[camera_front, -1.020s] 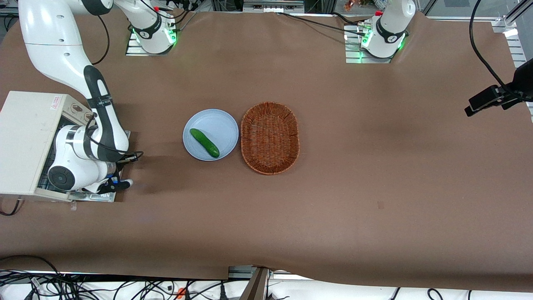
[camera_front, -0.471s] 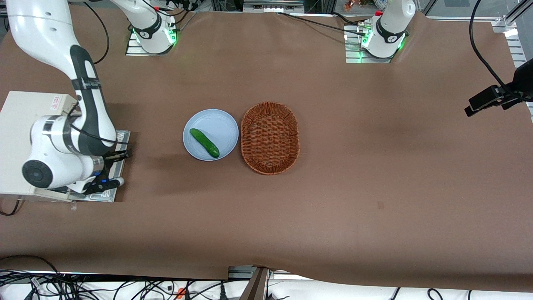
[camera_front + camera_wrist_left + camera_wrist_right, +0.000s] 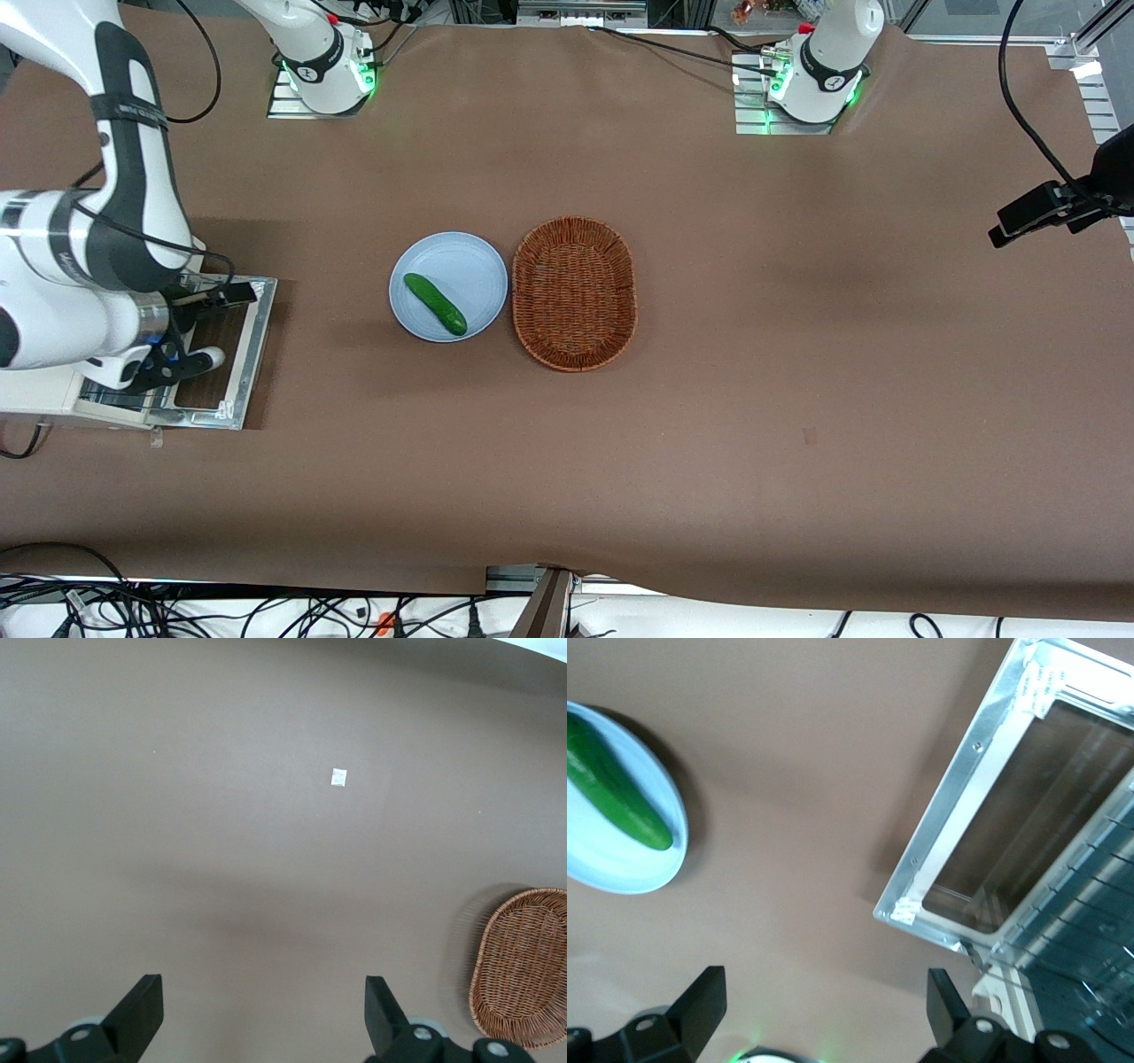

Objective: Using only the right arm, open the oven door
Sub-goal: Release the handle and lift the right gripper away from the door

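Above the oven door point(image 3: 229, 353) in the front view — gripper point(image 3: 182, 350) raised, door flat on the bench point(image 3: 709, 354) before the oven point(image 3: 40, 399). In the right wrist view: fingers point(image 3: 698, 1003) spread wide, holding nothing — door frame point(image 3: 948, 815) below, long axis along the oven's mouth.

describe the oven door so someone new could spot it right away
At the working arm's end of the table stands a cream oven. Its oven door lies flat, open on the table in front of it, under the open gripper: the only silver frame around dark glass.
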{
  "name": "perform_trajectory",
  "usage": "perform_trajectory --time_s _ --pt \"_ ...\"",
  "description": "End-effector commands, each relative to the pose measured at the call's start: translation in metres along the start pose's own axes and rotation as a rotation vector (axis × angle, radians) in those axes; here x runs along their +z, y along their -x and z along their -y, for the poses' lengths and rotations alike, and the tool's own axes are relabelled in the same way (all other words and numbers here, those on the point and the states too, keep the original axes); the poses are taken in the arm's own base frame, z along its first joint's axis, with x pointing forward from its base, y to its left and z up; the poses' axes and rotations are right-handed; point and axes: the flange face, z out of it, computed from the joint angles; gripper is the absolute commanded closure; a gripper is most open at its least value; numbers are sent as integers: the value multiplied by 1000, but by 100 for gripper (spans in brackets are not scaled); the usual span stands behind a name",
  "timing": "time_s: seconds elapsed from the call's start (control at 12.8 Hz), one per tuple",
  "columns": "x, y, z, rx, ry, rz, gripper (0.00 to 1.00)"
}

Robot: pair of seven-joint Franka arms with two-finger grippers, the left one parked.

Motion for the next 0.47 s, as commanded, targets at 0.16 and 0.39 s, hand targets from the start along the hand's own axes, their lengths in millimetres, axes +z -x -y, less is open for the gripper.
perform_trajectory --time_s 0.16,0.39 --pt "-64 37 -9 35 -6 18 0" --pt "-112 78 2 35 22 -57 0"
